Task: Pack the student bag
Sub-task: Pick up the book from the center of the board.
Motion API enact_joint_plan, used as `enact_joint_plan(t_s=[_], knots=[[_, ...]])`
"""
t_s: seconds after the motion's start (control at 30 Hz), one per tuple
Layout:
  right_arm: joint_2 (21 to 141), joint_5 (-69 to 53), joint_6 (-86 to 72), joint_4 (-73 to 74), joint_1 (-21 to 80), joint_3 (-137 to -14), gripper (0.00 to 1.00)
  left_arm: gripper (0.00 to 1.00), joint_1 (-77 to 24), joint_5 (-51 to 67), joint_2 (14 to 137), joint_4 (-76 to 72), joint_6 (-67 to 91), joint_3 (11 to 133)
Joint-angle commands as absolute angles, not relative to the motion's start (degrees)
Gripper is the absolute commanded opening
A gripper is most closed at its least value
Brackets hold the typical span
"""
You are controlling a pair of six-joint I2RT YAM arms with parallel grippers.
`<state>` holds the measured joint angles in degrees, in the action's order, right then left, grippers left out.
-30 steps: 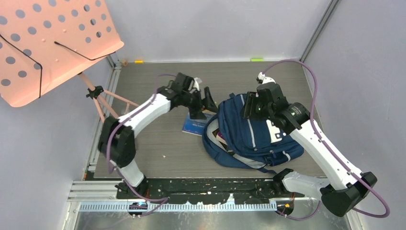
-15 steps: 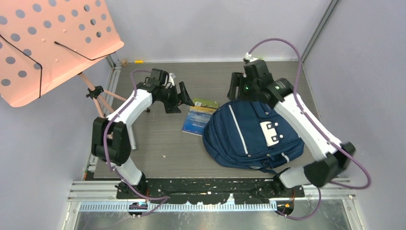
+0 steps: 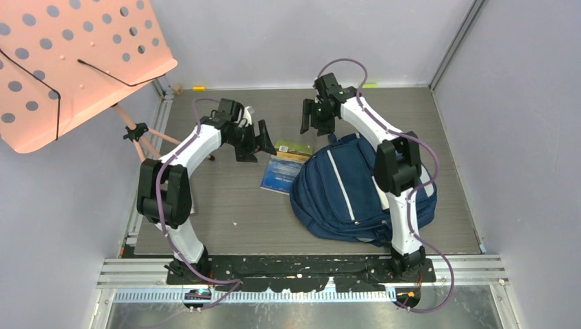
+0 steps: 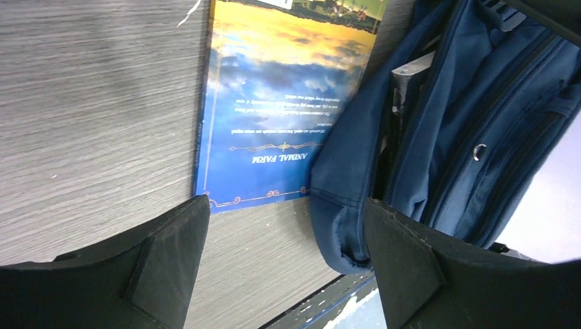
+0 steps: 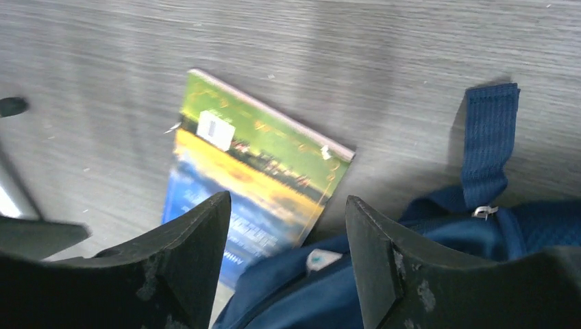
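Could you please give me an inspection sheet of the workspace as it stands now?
Surface: grey wood-grain table, with a white speck near the front.
Job's things: student bag lying on the table, open towards the left, with a flat item showing inside. A paperback lies flat beside it, one side overlapped by the bag.
Clutter: the speck, and small yellow, green and beige items along the back edge.
Grippers: left pincer open and empty, over the paperback. Right pincer open and empty, over the bag's top end.
Cables: a purple cable loops along each arm.
Surroundings: pink perforated music stand at the left; plain walls.
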<state>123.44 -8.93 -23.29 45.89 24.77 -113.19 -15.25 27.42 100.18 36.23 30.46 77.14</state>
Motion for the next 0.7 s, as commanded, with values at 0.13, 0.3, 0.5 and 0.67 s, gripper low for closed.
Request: enact_joint_plan(t_s=[0.13,0.3,0.5,0.67], knots=[[127.7,-9.1,-22.4,53.8,23.2,-113.8,0.67,0.85,-14.9,24.4,97.8,36.6,25.9,75.8],[126.3,-14.1,-21.9,49.6,23.1,-107.0,0.68,0.85,-14.6,24.1,98.1,37.7,25.0,75.6],[128.7,-21.4,-23.0,43.8,23.3,-105.8,0.66,0.86,-14.2,23.8,97.7,38.1,25.0,75.1],[132.3,-25.7,-23.1,40.6,24.5,-108.9,0.62,0.86,-13.9,23.4,97.0,38.6,24.7,74.5]])
